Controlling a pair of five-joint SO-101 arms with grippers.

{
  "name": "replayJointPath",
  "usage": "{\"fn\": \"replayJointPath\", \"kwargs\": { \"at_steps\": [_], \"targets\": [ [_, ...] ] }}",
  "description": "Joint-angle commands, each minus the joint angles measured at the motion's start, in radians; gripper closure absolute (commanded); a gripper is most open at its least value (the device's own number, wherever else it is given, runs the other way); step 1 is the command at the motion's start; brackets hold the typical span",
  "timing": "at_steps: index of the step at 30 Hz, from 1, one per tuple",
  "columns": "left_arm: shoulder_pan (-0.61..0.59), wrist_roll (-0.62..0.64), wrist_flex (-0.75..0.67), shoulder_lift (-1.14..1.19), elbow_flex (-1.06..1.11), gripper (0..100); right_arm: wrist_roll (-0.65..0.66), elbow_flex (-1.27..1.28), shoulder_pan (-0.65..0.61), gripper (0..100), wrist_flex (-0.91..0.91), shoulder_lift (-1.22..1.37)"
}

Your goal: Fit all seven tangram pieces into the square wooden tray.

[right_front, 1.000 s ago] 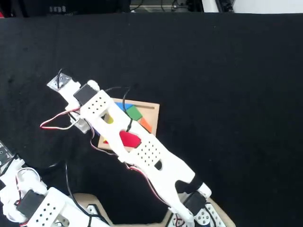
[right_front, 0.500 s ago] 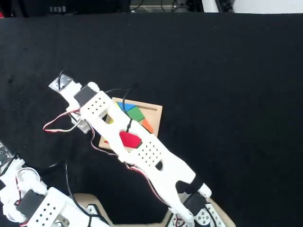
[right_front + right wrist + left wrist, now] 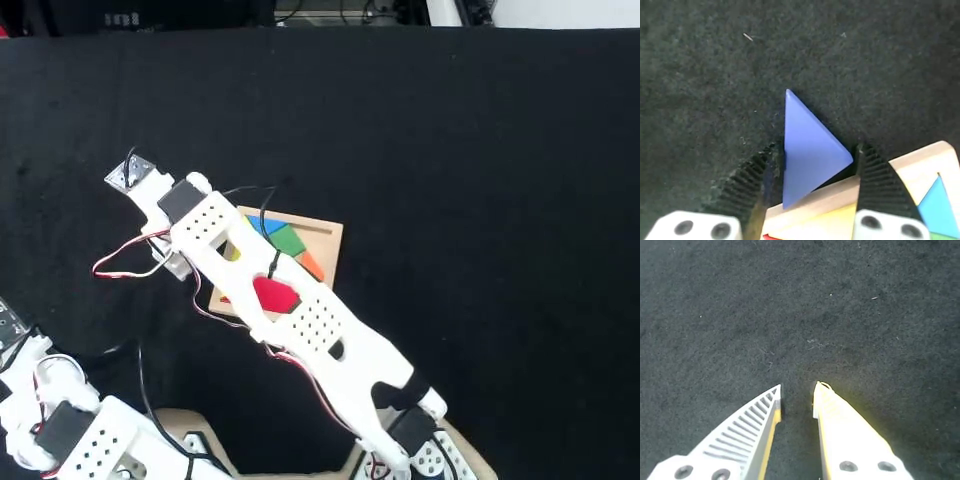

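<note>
My right gripper (image 3: 817,149) is closing on a blue-violet triangle (image 3: 804,140) between its black fingers, just outside the rim of the square wooden tray (image 3: 920,160). One finger lies along the triangle's edge, the other is at its corner. From above, the right arm stretches across the tray (image 3: 328,236) with its gripper (image 3: 130,172) past the tray's far-left corner. Blue (image 3: 262,224), green (image 3: 286,240), orange (image 3: 308,265), yellow (image 3: 231,252) and red (image 3: 272,296) pieces lie in the tray, partly hidden by the arm. My left gripper (image 3: 797,390) hangs open over bare black cloth.
Black cloth covers the whole table (image 3: 480,150). The left arm (image 3: 70,425) sits folded at the near-left corner. The right arm's base (image 3: 415,440) stands at the near edge, with wires looping beside the tray.
The right gripper has moved slightly down, and the tray has slid a little to the right. The left arm has kept still.
</note>
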Motion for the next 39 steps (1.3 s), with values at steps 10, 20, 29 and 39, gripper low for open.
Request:
{"fn": "replayJointPath", "kwargs": {
  "at_steps": [10,20,29,39],
  "targets": [
    [0.013,0.005,0.003,-0.003,-0.008,88,-0.012,-0.268,0.049,86.1,0.152,-0.125],
    [0.013,0.005,0.003,-0.003,-0.008,88,-0.012,0.016,0.101,86.4,0.152,-0.423],
    [0.015,0.005,0.003,-0.003,-0.008,88,0.005,0.467,0.244,86.4,0.15,-0.897],
    [0.015,0.005,0.003,-0.003,-0.008,88,0.084,1.02,0.43,86.4,0.021,-1.222]
  ]
}}
